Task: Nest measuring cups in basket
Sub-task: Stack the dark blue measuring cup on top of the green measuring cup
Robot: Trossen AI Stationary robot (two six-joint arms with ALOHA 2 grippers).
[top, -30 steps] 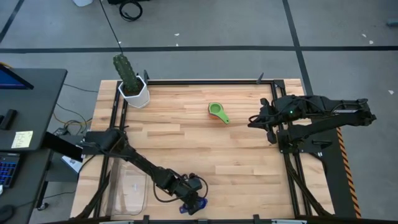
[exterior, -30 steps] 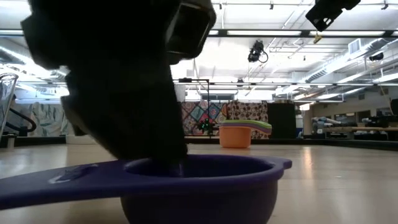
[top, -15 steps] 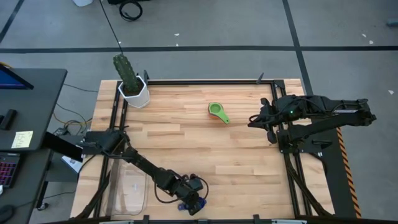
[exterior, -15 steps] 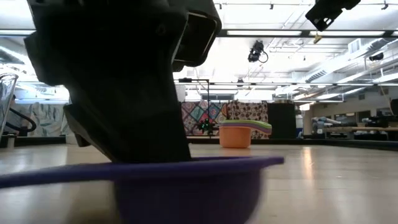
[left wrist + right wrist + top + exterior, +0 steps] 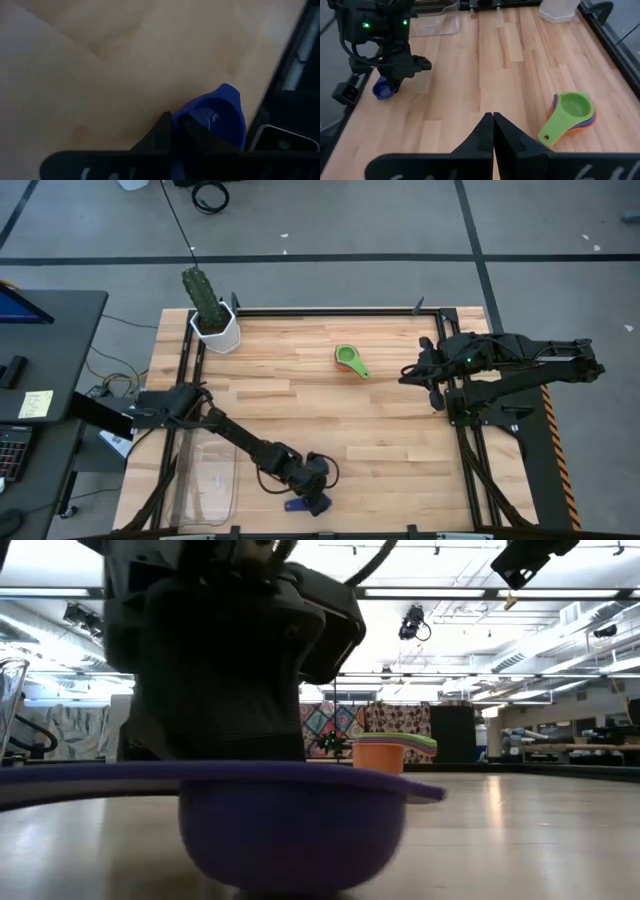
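Observation:
A dark blue measuring cup (image 5: 290, 830) sits close to the table's near edge, its rim level in the low view. Its flat handle (image 5: 295, 504) points toward the table's left. My left gripper (image 5: 316, 498) stands over it, shut on its wall (image 5: 225, 112). A nested stack of cups with a green one on top (image 5: 350, 361) rests on the wood at the far middle; the right wrist view also shows this stack (image 5: 570, 112). The clear basket (image 5: 205, 480) lies at the near left. My right gripper (image 5: 493, 116) waits shut, raised over the table's right side. My left gripper pinches the dark blue cup's wall at the rim (image 5: 192, 112), on the side nearest the gripper. One finger looks to be inside the bowl and one outside. The fingers slant down from the table's left. The cup stays upright; I cannot tell whether its bottom is on the table.
A white pot with a green cactus (image 5: 215, 330) stands at the far left corner. Dark frame rails run along the table's edges, one close to the blue cup (image 5: 295, 65). Bare wood lies between the blue cup and the green-topped stack.
My left gripper has shut on the dark blue cup's wall and shifted a little toward the table's right, rolling as it went. The cup, tilted a second ago with its handle drooping, now has a level rim, and it has slid slightly.

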